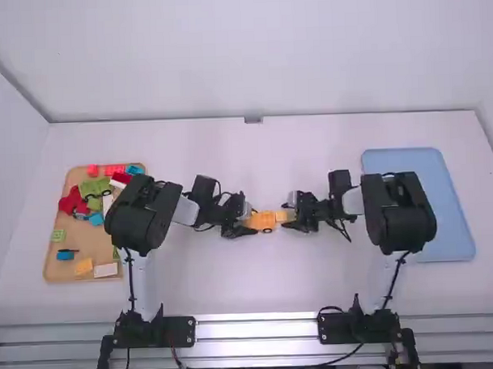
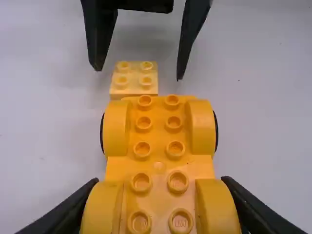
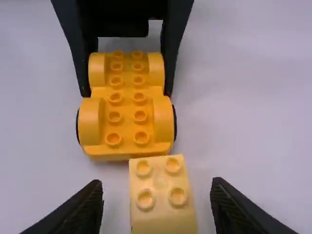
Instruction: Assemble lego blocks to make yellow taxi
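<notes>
Taxi (image 2: pixel 158 163) is sitting mid-frame in the high view, left gripper (image 3: pixel 127 94) clamping it; right gripper (image 3: pixel 157 185) is hanging open around the pale block (image 3: pixel 161 195), risking a twist if one finger is touching first.

Robotics lab (a very pale one): paired arms (image 1: pixel 140 214), white table (image 1: pixel 258 289).

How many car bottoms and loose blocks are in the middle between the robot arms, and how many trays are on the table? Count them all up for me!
Yellow car base: 1
Pale yellow block: 1
Trays: 2 (tan tray, blue tray)
Total: 4
</notes>
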{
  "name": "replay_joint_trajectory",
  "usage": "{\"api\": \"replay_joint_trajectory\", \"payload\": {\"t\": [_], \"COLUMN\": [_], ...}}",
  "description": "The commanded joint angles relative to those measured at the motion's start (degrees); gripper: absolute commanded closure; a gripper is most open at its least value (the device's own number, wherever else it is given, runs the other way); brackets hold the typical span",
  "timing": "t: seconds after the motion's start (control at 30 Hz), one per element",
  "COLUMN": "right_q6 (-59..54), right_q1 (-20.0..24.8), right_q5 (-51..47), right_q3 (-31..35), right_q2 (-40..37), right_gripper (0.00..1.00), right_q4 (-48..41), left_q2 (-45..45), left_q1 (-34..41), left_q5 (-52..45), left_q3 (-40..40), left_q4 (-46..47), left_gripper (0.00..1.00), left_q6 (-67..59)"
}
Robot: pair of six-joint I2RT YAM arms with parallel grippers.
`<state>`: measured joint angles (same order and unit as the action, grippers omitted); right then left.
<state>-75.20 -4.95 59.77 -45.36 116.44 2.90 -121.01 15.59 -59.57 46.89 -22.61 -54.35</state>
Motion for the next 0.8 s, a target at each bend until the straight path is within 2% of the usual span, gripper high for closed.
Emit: {"api": "replay_joint_trajectory", "payload": {"t": [0.0, 0.3, 0.4, 0.5, 0.6, 0.77], "right_q6": [0.00, 0.31, 0.35, 0.37, 0.61, 3.34], "right_q1": [-1.01, 0.52, 0.24, -0.11, -0.52, -0.20], "right_q5": [-0.61, -1.14, -1.14, -1.79, -1.79, -4.17], "right_q3": [0.28, 0.35, 0.35, 0.15, -0.52, -1.31], "right_q2": [0.52, 0.57, 1.16, 1.66, 1.77, 1.77], "right_gripper": [0.44, 0.46, 0.50, 0.59, 0.75, 0.84], "right_q4": [-0.04, -0.50, -0.15, -0.24, -0.98, -1.79], "left_q2": [-0.98, -0.98, -0.98, -0.98, -0.98, -0.98], "left_q1": [0.22, 0.20, 0.20, 0.22, 0.20, 0.22], "left_q5": [2.03, 2.01, 2.03, 2.25, 3.48, 6.69], "left_q3": [-0.11, 0.46, 0.39, 0.07, -0.48, -0.94], "left_q4": [0.92, 1.09, 1.29, 1.22, 1.07, 1.05], "left_gripper": [0.54, 0.54, 0.55, 0.55, 0.55, 0.55], "left_q6": [2.19, 3.56, 3.54, 3.54, 3.56, 3.54]}}
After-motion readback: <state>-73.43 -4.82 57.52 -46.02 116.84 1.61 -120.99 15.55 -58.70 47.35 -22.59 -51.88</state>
